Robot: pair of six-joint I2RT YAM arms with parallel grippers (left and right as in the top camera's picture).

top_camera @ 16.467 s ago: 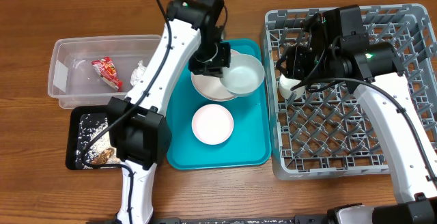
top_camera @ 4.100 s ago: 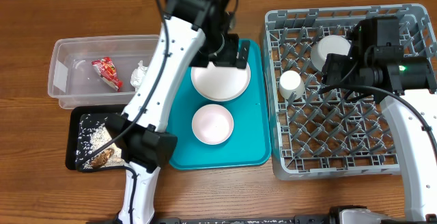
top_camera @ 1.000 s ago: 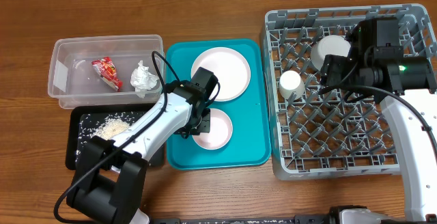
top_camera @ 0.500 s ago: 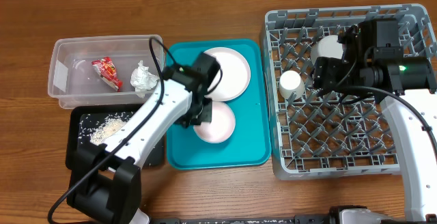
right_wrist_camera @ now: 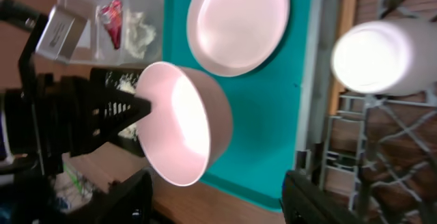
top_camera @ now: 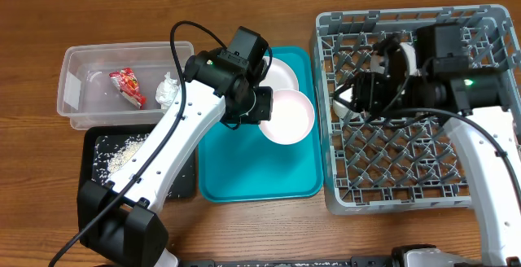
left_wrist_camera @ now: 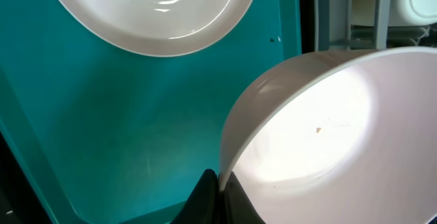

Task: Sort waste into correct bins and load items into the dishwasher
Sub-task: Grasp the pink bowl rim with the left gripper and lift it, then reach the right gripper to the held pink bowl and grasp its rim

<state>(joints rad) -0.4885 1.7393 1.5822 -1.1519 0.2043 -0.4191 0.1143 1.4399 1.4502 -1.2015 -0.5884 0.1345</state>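
Rim of round white glazed bowl [top_camera: 286, 115], likely slippery, breakable, is being pinched by left end effector [left_wrist_camera: 218, 186]; right end effector [right_wrist_camera: 218, 200] gaping.

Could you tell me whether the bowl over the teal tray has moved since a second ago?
Yes. The bowl, held by the left gripper, has shifted from the near half of the tray toward the rack.

Overhead looks straight down on the whole worktop [top_camera: 269, 226]. Left wrist sits tight above the teal tray [left_wrist_camera: 102, 115], the raised bowl [left_wrist_camera: 307, 128] filling its view. Right wrist faces back from the rack [top_camera: 407, 169], farther off, sharing that bowl, tray and plate [right_wrist_camera: 239, 22].
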